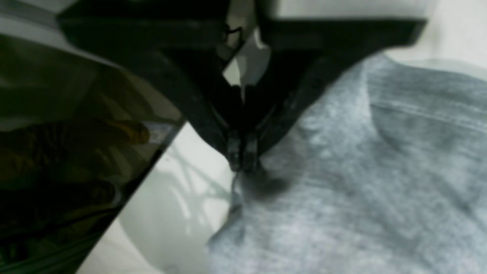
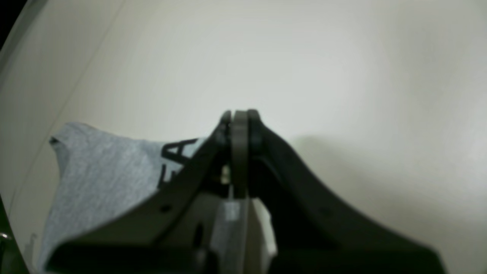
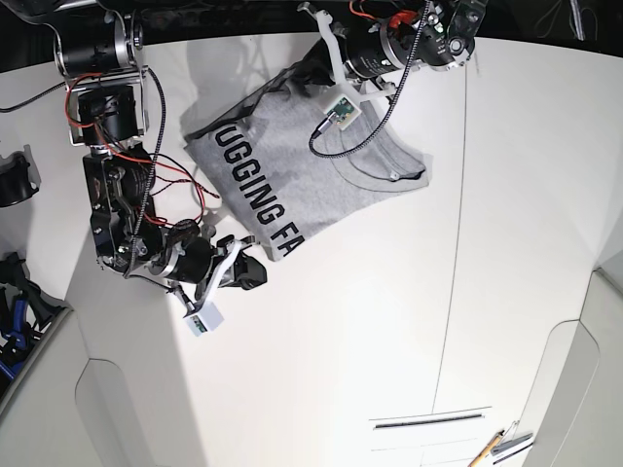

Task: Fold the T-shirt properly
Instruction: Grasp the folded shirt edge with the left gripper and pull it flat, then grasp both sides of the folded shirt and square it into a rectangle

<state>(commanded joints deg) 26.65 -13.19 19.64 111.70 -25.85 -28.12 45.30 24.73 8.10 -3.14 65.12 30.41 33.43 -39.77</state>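
Grey T-shirt (image 3: 292, 165) is being gripped by the left gripper's (image 1: 241, 160) closed jaws — right gripper (image 2: 239, 118) closed, empty — a fold across the white surface (image 3: 409, 321) seemingly coming next.

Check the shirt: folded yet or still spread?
Partly folded. In the base view the T-shirt lies lettering up with its far edge bunched under the left tool; the right tool sits shut by the near hem.

From my station, both wrist feeds were blurred. The left arm (image 3: 389, 44) covered the T-shirt's (image 3: 292, 165) far edge in the base view. The right gripper (image 2: 239, 114) hid little of the lettering (image 2: 173, 160); I could read "UGGING FA". Dark clutter (image 1: 57, 160) stayed unidentifiable.
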